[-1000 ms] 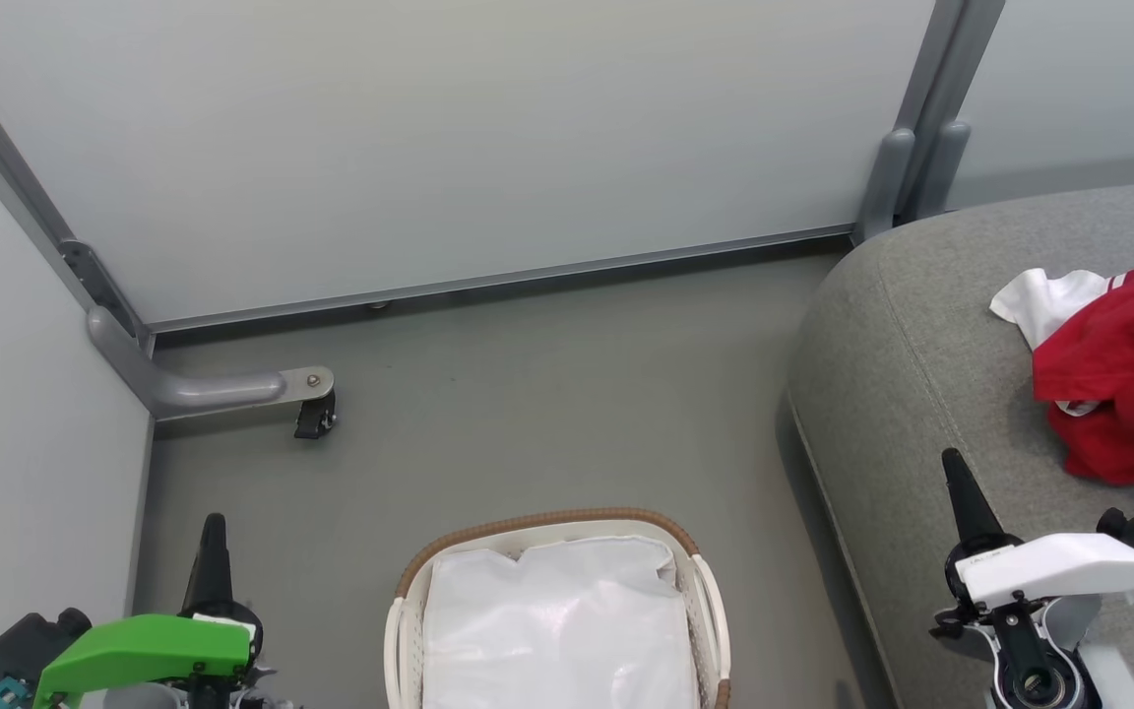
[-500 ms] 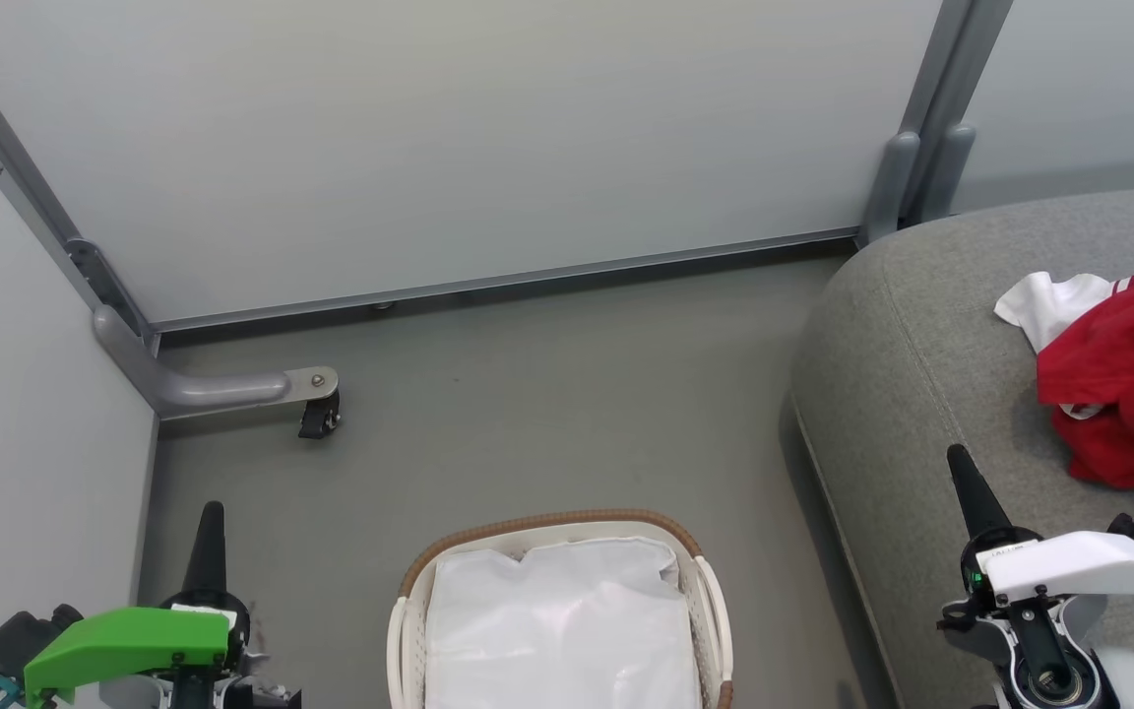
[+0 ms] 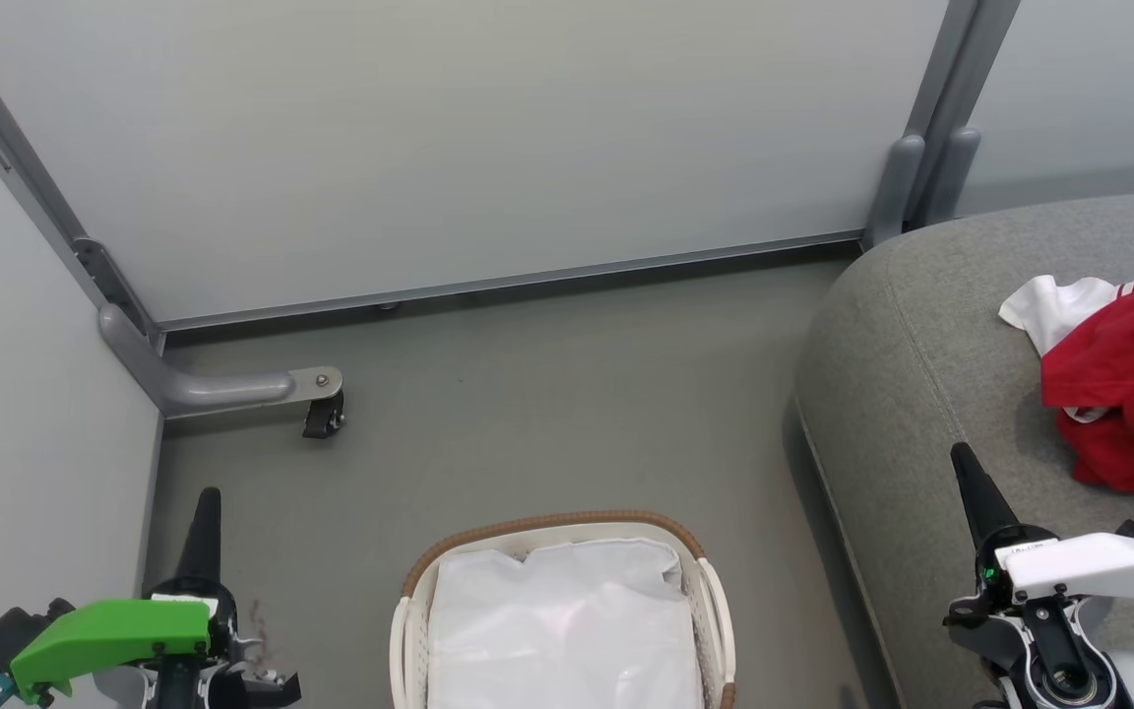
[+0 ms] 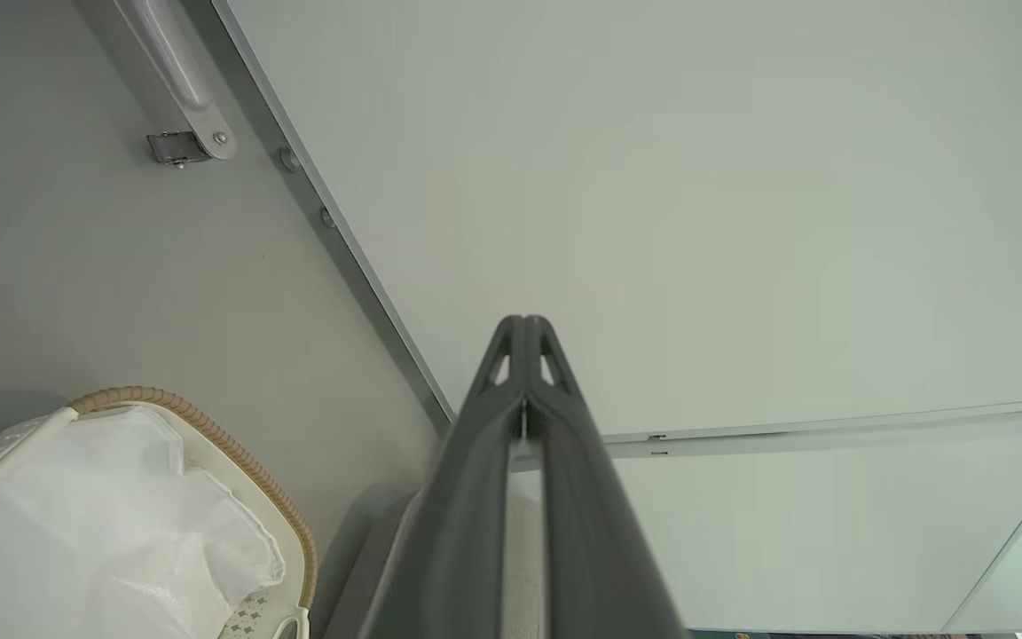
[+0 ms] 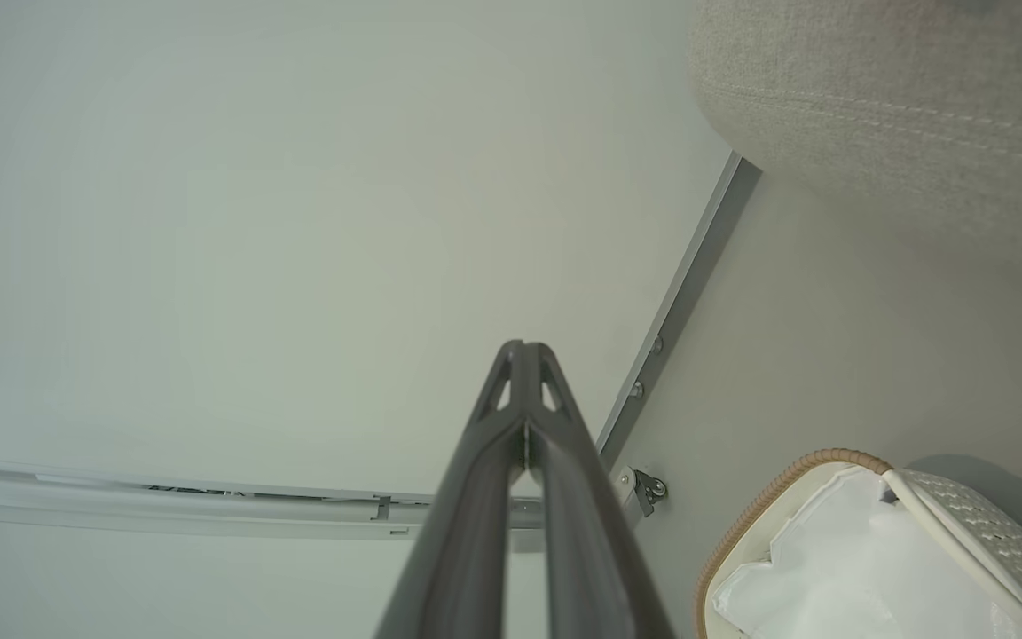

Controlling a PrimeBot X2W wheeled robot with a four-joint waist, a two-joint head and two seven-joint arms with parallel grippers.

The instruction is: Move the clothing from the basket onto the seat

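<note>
Now you have the seat [image 3: 921,374] at the right, the clothing [image 3: 1118,394] heaped on it, well in from its left edge. Your basket [image 3: 547,519] stands on the floor [image 3: 547,394] near that edge, white liner [image 3: 562,620] showing. Left gripper [image 3: 208,502] and right gripper [image 3: 969,468] flank it, fingers pinched together, both empty.

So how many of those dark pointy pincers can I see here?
2. The left end effector is at the lower left, beside the laundry basket; the right end effector is at the lower right, over the grey sofa cushion. Both are shut and empty.
</note>
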